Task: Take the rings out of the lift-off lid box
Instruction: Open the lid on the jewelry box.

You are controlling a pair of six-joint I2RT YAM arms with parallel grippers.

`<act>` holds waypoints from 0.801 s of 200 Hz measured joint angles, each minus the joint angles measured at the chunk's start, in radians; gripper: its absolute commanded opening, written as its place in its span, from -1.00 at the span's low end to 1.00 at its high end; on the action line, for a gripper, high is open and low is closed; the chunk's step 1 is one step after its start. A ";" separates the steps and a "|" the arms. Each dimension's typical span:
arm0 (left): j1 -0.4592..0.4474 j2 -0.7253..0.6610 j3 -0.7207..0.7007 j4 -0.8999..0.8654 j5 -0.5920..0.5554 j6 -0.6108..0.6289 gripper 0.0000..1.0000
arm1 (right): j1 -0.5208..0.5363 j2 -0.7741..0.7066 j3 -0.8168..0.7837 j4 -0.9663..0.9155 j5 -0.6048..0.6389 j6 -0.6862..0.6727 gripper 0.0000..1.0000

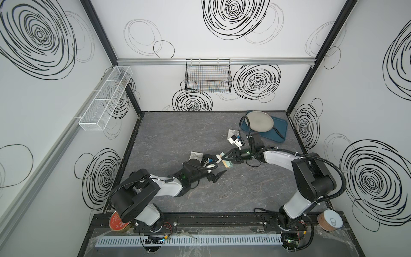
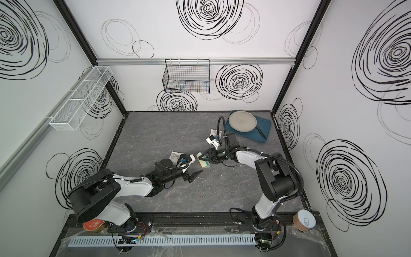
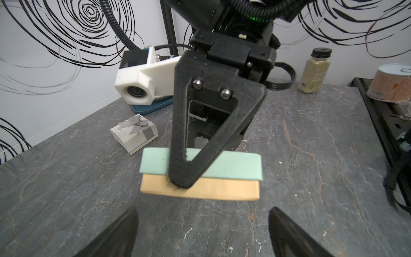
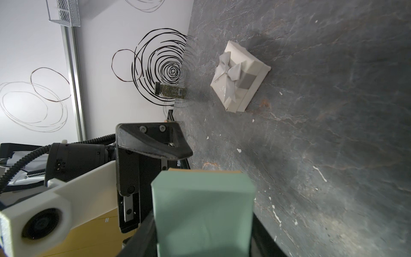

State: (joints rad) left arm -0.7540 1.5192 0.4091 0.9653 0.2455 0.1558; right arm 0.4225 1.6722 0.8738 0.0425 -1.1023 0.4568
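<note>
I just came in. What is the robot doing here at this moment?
The right tool grips a small box, mint lid on its tan base, at the middle of the grey table. The left tool stands open in front of it, touching nothing. What look like tiny rings lie nearer the robot.

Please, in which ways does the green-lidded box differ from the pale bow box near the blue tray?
Colour: the green-lidded box has a mint lid over a tan base; the bow box is whitish with a grey ribbon. Shape: the green-lidded box is flat and oblong; the bow box is nearly square. State: the right gripper clamps the green-lidded box; the bow box lies free on the table. Both have their lids on.
</note>
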 measured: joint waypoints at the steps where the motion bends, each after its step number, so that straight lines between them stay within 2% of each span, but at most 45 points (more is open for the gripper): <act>1: 0.000 0.001 0.000 0.001 0.000 0.000 0.86 | 0.000 0.000 0.000 0.000 0.000 0.000 0.03; 160: 0.000 0.031 0.005 0.012 -0.024 0.001 0.83 | 0.053 0.002 0.000 0.028 -0.002 0.022 0.02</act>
State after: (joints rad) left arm -0.7540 1.5505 0.4137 0.9771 0.2218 0.1570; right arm 0.4755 1.6737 0.8738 0.0708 -1.1038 0.4789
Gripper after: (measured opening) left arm 0.920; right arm 0.514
